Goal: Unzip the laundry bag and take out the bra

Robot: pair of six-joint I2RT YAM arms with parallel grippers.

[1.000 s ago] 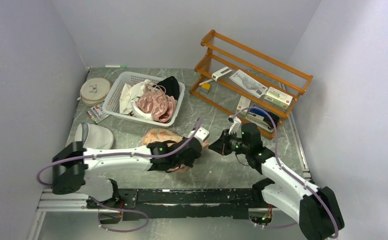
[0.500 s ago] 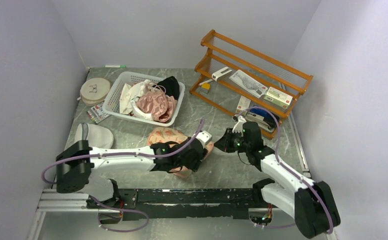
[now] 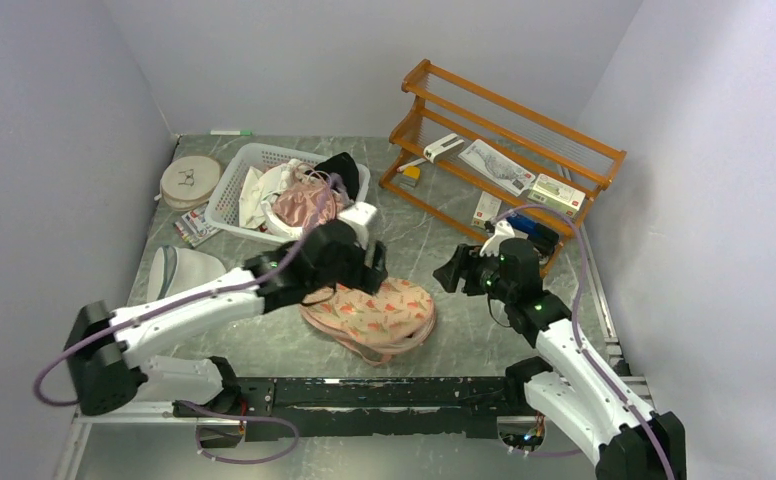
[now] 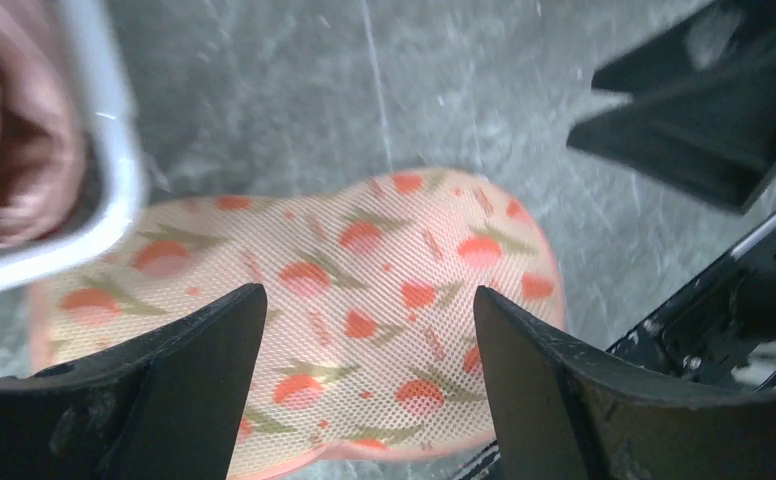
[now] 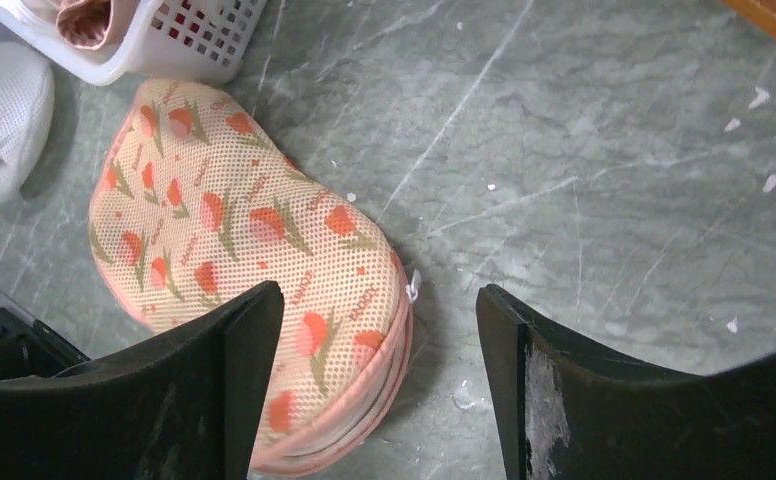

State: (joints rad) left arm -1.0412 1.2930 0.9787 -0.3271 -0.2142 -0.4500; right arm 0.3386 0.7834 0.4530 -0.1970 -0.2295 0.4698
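Two arms flank the laundry bag (image 3: 372, 318), which lies flat on the grey marbled surface (image 3: 434, 250) just in front of the white basket (image 3: 226, 190); left wrist view — the left jaws hang spread and empty above the bag's printed top; right wrist view — the right jaws, likewise spread and empty, hang near the bag's end, not touching it.

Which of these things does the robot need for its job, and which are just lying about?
For the job: laundry bag, looking closed; left gripper and right gripper, both open. No bra visible.
Lying about: clothes basket, white mesh bag, wooden rack.
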